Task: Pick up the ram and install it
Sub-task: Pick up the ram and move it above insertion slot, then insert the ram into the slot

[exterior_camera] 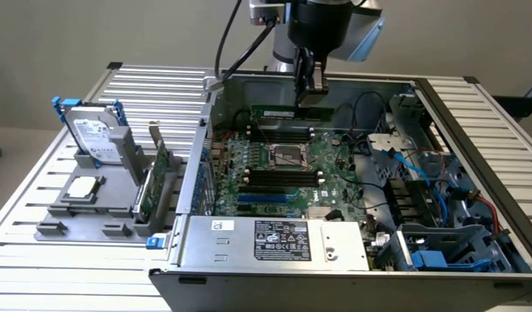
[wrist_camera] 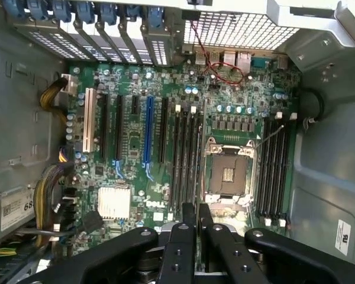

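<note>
The ram [exterior_camera: 275, 112] is a long green stick held level inside the open computer case, near its back wall and above the motherboard [exterior_camera: 275, 172]. My gripper [exterior_camera: 312, 99] comes down from above and is shut on the stick near its middle. In the wrist view my gripper [wrist_camera: 196, 214] has its black fingers [wrist_camera: 188, 219] pressed close together, looking down on the board. Long black memory slots [wrist_camera: 186, 160] lie on one side of the processor socket [wrist_camera: 228, 174], with more slots [wrist_camera: 272, 165] on the other side.
A grey fixture [exterior_camera: 84, 211] at the exterior view's left holds a hard drive [exterior_camera: 97, 136] in a blue bracket and an upright green expansion card [exterior_camera: 157, 175]. The power supply [exterior_camera: 275, 240] fills the case front. Blue cables [exterior_camera: 413, 169] and drive bays [exterior_camera: 439, 253] crowd the right side.
</note>
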Controlling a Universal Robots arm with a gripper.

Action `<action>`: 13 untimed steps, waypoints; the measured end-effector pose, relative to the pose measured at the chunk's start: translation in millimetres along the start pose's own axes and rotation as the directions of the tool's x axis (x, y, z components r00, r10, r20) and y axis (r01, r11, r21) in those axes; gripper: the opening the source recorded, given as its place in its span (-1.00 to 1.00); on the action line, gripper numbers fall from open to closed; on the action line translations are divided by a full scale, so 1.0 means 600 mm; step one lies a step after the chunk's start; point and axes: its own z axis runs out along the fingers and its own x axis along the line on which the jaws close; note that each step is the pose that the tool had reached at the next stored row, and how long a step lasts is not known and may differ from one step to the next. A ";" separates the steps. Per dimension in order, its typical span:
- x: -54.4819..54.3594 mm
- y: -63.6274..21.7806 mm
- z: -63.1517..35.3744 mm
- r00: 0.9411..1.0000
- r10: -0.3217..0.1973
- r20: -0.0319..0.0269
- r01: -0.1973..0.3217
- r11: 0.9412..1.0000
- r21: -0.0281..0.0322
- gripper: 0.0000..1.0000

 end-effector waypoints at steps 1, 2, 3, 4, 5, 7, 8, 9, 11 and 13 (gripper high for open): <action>-0.003 0.000 0.003 1.000 0.000 0.000 0.000 1.000 0.000 -0.73; -0.006 0.000 0.006 1.000 0.000 0.000 0.000 1.000 0.000 -0.73; -0.010 -0.001 0.008 1.000 0.000 0.000 0.000 1.000 0.001 -0.73; -0.012 -0.001 0.009 1.000 0.000 0.000 0.000 1.000 0.002 -0.73; -0.014 -0.001 0.010 1.000 0.001 0.000 -0.001 1.000 0.003 -0.73; -0.015 -0.001 0.012 1.000 0.001 0.000 -0.001 1.000 0.005 -0.73; -0.015 -0.001 0.012 1.000 0.001 0.000 -0.001 1.000 0.005 -0.73; -0.015 -0.001 0.012 1.000 0.001 0.000 -0.001 1.000 0.005 -0.73; -0.015 -0.001 0.012 1.000 0.001 0.000 -0.001 1.000 0.005 -0.73; -0.015 -0.001 0.012 1.000 0.001 0.000 -0.001 1.000 0.005 -0.73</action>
